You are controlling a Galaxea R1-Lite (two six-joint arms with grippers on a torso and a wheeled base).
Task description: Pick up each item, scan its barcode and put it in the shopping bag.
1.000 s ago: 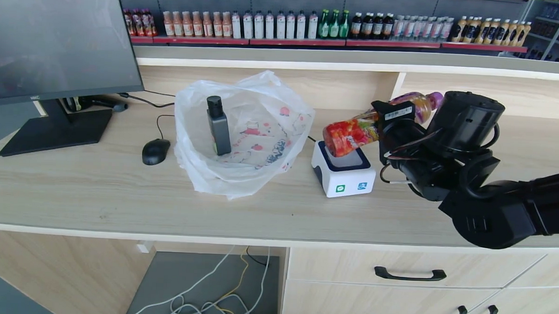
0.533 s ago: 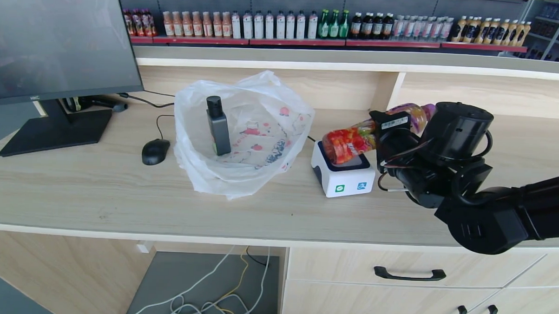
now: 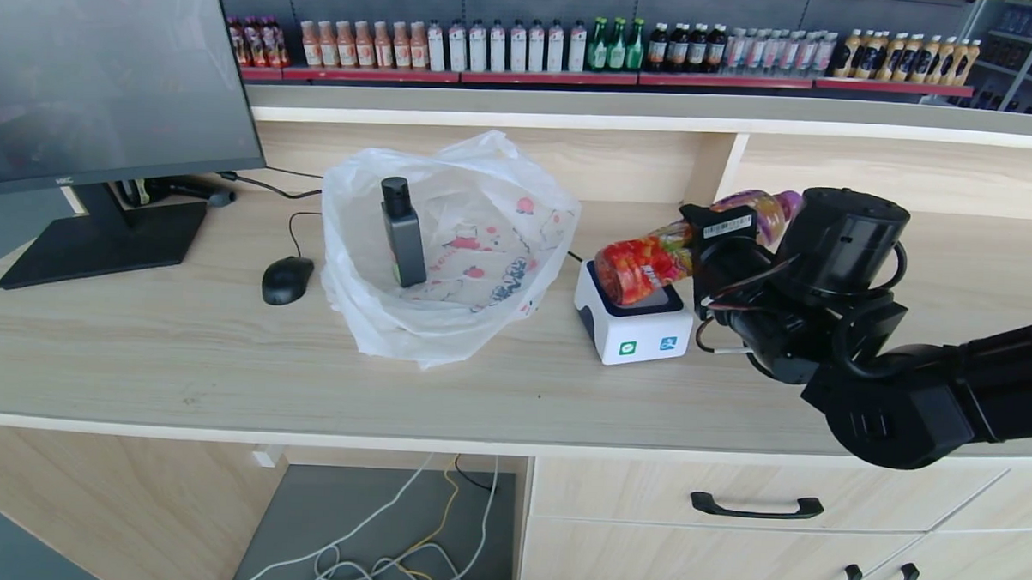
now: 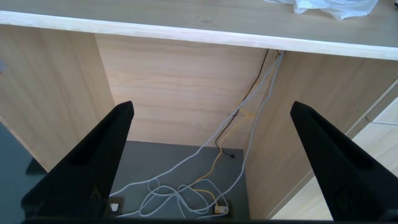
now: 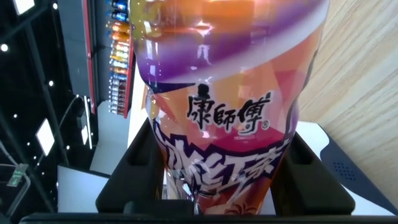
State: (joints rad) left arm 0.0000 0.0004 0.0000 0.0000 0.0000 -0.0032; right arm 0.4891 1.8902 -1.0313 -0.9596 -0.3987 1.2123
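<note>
1. Wooden counter [image 3: 179,355] carries a white scanner [image 3: 635,324]; the right gripper [image 3: 715,245] clamps a colourful bottle [image 3: 646,258], tilted, its base just above the scanner.
2. Left gripper [image 4: 211,109] gapes empty in front of the counter.
3. Right gripper hides the bottle's middle.

Scanner [image 3: 633,322] sits just below the bottle [image 3: 654,256] clamped in the right jaws. To those jaws' left the shopping bag [image 3: 538,212] gapes open, with a dark bottle [image 3: 403,233] upright inside at its far side. The left jaws are spread wide off the surface's front edge, with cables [image 4: 205,182] ahead.
</note>
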